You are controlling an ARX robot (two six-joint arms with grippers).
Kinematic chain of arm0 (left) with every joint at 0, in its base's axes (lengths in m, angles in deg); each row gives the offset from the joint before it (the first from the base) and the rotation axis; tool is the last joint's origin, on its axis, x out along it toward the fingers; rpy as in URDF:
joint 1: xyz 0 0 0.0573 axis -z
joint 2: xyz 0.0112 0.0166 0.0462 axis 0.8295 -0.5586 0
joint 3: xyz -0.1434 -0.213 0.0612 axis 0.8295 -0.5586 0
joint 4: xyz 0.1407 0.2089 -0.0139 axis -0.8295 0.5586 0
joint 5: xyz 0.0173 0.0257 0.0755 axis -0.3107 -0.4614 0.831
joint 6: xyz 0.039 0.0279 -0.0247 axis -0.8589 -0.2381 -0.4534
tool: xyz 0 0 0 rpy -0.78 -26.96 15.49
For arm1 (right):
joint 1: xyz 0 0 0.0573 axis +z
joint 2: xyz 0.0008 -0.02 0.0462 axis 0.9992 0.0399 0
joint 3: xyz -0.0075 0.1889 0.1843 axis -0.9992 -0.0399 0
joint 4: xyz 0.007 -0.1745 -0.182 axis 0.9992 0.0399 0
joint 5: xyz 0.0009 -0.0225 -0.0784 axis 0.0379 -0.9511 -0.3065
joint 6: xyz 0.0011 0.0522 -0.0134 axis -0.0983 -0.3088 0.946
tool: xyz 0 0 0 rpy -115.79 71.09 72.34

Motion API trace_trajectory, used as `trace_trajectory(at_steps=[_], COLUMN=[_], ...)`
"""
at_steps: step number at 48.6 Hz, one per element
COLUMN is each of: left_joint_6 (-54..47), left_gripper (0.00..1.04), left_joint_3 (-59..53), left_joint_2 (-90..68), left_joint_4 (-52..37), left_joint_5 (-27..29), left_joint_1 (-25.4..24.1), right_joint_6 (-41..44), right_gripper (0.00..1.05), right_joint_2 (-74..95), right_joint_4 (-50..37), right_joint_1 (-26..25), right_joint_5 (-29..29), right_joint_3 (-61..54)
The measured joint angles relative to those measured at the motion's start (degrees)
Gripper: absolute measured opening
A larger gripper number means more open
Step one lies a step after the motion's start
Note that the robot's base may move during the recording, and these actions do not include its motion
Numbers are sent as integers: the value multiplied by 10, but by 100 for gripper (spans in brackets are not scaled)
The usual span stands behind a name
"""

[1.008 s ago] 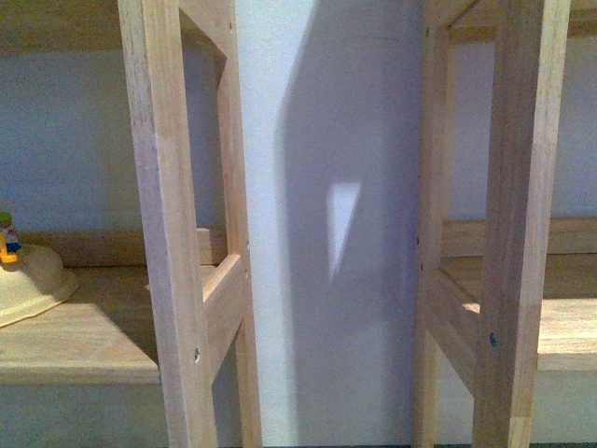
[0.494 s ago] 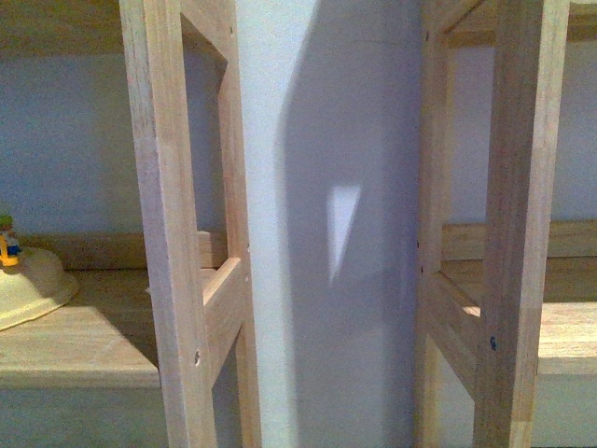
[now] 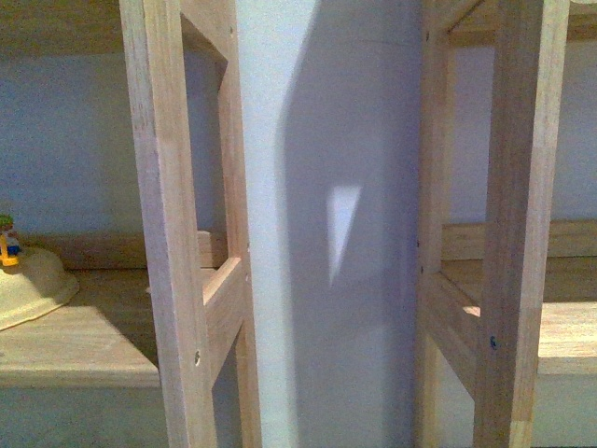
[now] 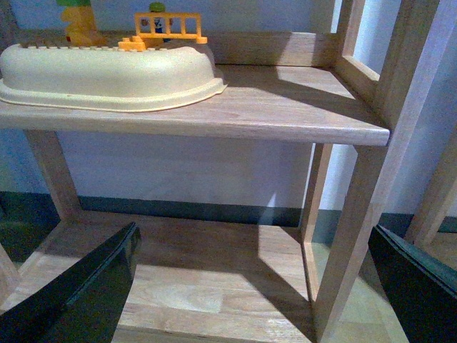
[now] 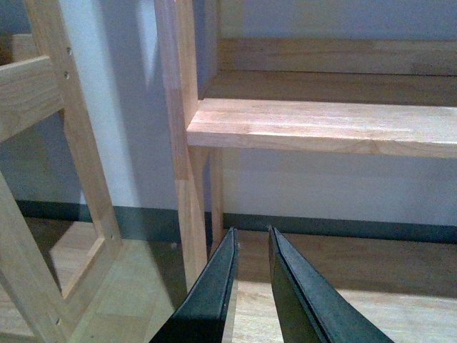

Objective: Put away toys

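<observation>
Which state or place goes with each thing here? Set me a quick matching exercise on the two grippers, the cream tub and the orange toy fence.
Column 1:
1. left gripper
2. right gripper
3. cream tub
4. orange toy fence

Column 2:
a. upside down on the upper shelf board
b. fingers close together with a thin gap, nothing between them
c. fingers spread wide, nothing between them
d. on top of the tub

Pairs: 1-c, 2-b, 3-a, 4-d
</observation>
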Motion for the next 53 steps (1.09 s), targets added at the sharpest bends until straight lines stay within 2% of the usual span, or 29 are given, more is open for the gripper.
trace_trajectory(at_steps=[13,18,22,42,53], left_joint_6=[0,0,0,0,0], left_gripper=[99,99,99,99,99], left_joint_3=[0,0,0,0,0], left_joint_2=[0,0,0,0,0], left_joint_4=[0,0,0,0,0], left_joint_5=[0,0,0,0,0], left_joint_1=[0,0,0,0,0], right_joint_6=[0,0,0,0,-2], right_gripper=[19,32,47,104,104], right_joint_2=[0,0,0,0,0], right_joint_4=[0,0,0,0,0], right_joint_1=[0,0,0,0,0], right_joint_5=[0,0,0,0,0], right_joint_3=[0,0,0,0,0])
